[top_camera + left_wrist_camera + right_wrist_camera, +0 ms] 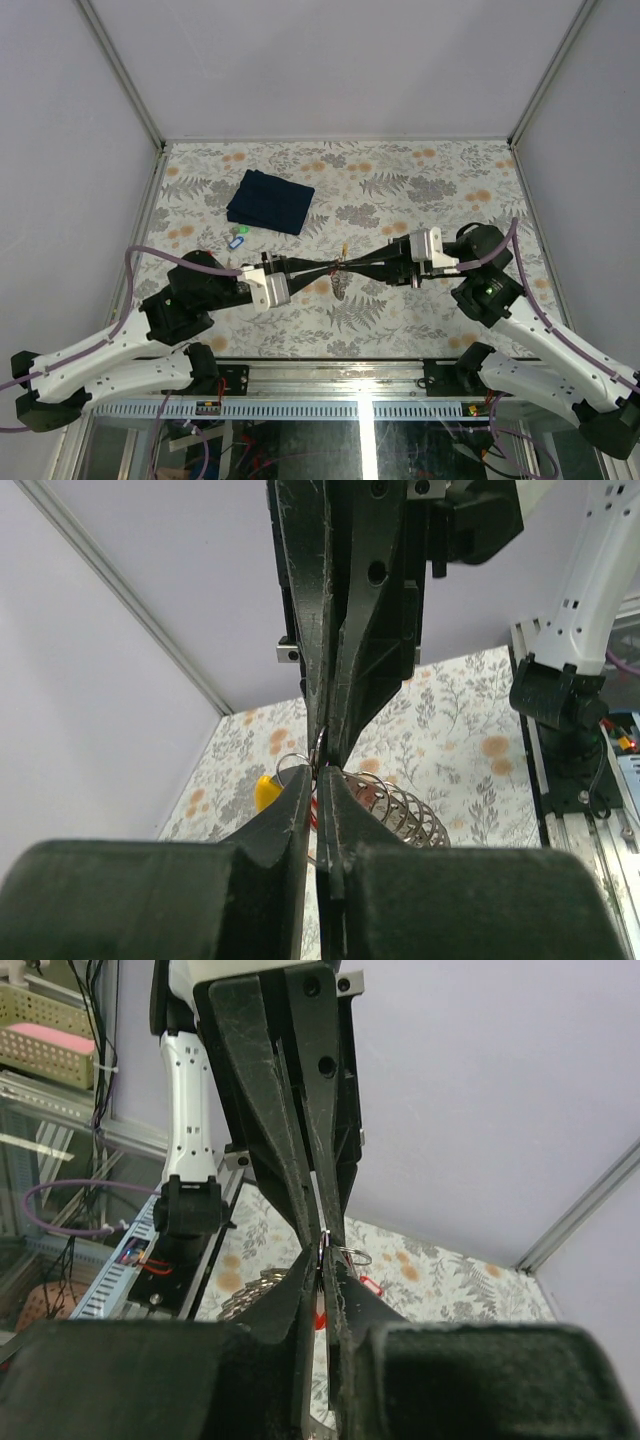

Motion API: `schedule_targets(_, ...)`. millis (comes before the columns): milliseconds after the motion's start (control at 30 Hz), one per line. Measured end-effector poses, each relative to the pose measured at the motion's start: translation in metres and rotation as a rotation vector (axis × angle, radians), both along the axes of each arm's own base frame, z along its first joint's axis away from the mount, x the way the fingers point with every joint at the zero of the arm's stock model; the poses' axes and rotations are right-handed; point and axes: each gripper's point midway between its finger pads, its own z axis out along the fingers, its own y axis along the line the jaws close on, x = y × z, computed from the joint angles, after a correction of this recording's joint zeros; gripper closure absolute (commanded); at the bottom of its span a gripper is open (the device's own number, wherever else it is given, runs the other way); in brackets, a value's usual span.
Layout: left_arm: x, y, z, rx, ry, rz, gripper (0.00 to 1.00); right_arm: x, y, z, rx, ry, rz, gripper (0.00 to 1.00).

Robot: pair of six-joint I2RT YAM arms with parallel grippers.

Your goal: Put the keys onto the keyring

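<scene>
Left pincer (318,780): clenched on keyring (291,761), held above desk (420,320) centre. Right pincer (322,1250): tip to tip with left, pinched on same keyring. Yellow-tagged key (265,792): just beside keyring. Blue-tagged key (237,241): on desk, near dark blue cloth (270,200).

A table (420,330) covered in a grey leaf print with orange blossoms fills the bottom of a booth. Plain pale walls (330,60) meet at aluminium corner posts (120,72). A slotted white cable duct (300,409) runs along the table's near edge under soft, even light.
</scene>
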Motion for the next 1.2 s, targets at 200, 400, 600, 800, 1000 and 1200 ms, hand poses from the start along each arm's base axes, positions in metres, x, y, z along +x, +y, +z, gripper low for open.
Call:
schedule_targets(200,0.003,0.0,-0.01,0.085,-0.002,0.012,1.0,0.001,0.002,-0.01,-0.061,0.009,0.004,0.92)
schedule_targets(400,0.005,0.0,-0.015,0.182,-0.015,0.015,1.0,0.004,0.001,-0.016,-0.111,0.012,-0.005,0.91)
schedule_targets(600,0.008,0.0,-0.026,0.279,-0.014,0.021,1.0,0.007,0.002,-0.029,-0.167,0.025,-0.01,0.91)
schedule_targets(800,0.012,0.0,-0.038,0.361,-0.013,0.025,1.0,0.008,0.002,-0.041,-0.216,0.04,-0.011,0.93)
schedule_targets(1000,0.014,0.0,-0.044,0.406,-0.017,0.027,1.0,0.009,0.001,-0.048,-0.249,0.044,-0.012,0.9)
schedule_targets(1200,0.017,-0.001,-0.046,0.437,-0.023,0.033,1.0,0.009,0.001,-0.052,-0.265,0.04,-0.013,0.89)
